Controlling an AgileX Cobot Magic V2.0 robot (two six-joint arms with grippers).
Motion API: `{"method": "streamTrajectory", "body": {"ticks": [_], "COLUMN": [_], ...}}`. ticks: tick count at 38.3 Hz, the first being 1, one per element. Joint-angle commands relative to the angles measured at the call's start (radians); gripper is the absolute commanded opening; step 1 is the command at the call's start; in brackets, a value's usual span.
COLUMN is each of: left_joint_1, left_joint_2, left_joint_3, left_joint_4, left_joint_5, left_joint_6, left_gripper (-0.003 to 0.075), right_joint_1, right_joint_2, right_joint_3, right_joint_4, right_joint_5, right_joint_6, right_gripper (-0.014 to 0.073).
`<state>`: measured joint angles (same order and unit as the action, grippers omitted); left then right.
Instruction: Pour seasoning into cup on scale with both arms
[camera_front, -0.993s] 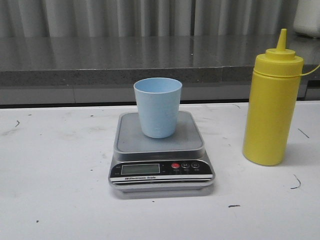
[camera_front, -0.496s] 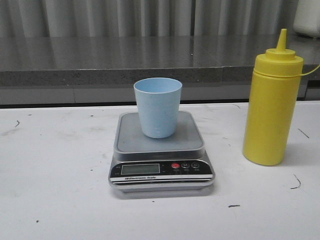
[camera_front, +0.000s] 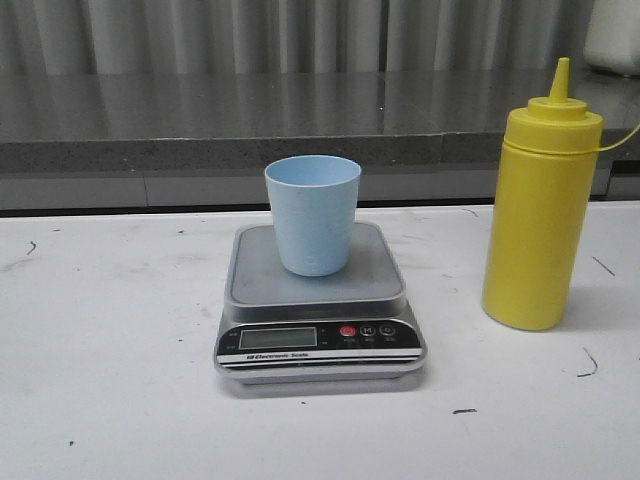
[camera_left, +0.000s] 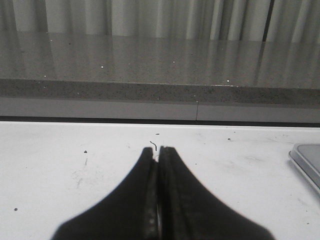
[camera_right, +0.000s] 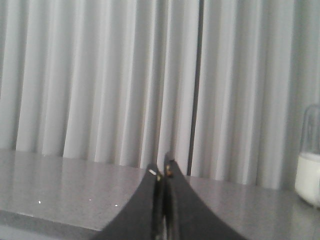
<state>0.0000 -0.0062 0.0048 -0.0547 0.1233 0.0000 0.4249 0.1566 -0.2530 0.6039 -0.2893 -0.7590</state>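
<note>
Left gripper (camera_left: 158, 150) pressed fully together over bare white table (camera_left: 60, 165), gripping nothing, corner of scale (camera_left: 307, 160) off to one side. On front view, left to right: scale (camera_front: 318, 300) flat on table (camera_front: 110, 340), display and red button facing camera; pale-blue cup (camera_front: 313, 214) upright on platform; yellow seasoning (camera_front: 538, 210) upright just beside scale, apart from it, nozzle up. Right gripper (camera_right: 163, 172) likewise clamped tight, empty, aimed at grey curtain (camera_right: 100, 75) above a grey ledge (camera_right: 60, 185).
</note>
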Motion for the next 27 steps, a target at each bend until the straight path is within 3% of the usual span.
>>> {"method": "streamTrajectory", "body": {"ticks": [1,4,17,27], "left_joint_1": [0.000,0.000,0.000,0.000], "left_joint_2": [-0.017,-0.017,-0.017,-0.017], "left_joint_3": [0.023,0.023,0.023,0.023], "left_joint_4": [-0.009,-0.009,-0.009,-0.009], "left_joint_5": [-0.088,-0.088,-0.088,-0.088], "left_joint_6": [-0.008,-0.008,-0.008,-0.008], "left_gripper": [-0.0020,-0.0020,-0.0020,-0.0020], "right_joint_1": [-0.006,-0.021,-0.307,-0.364], "right_joint_2": [0.010,0.010,-0.008,-0.133], "right_joint_3": [-0.031,-0.029,0.157,0.272], "right_joint_4": [-0.300,-0.432,-0.618,-0.636], "right_joint_5": [0.041,0.091,0.162,0.308], "right_joint_6": [0.090,0.196,0.759,0.829], "right_gripper": [-0.0120,-0.0120,-0.0120,-0.0120]}}
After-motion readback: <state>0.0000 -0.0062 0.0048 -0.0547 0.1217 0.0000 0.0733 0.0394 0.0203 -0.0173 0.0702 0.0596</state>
